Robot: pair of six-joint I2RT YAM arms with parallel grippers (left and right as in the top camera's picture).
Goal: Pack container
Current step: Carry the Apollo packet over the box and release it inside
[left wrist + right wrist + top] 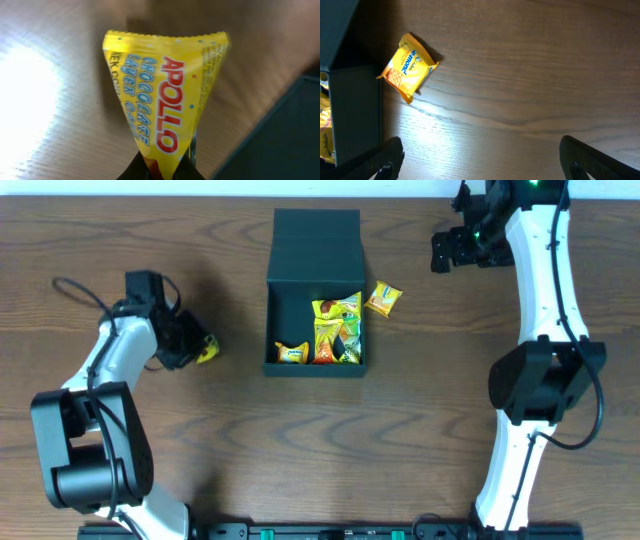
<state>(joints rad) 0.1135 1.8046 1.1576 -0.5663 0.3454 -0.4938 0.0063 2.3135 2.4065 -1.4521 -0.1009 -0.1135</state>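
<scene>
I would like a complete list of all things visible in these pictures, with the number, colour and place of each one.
table: one, brown wood, under everything
container: one, dark teal-green, middle of the table, lid open
packets in the container: several, exact count unclear, yellow and orange, in its near half
loose packet: one, yellow-orange, on the table just right of the container
Apollo packet: one, yellow with red and blue lettering, pinched in the left gripper, left of the container
left gripper: one, black, shut on the Apollo packet
right gripper: one, black, open and holding nothing, far right of the table
</scene>
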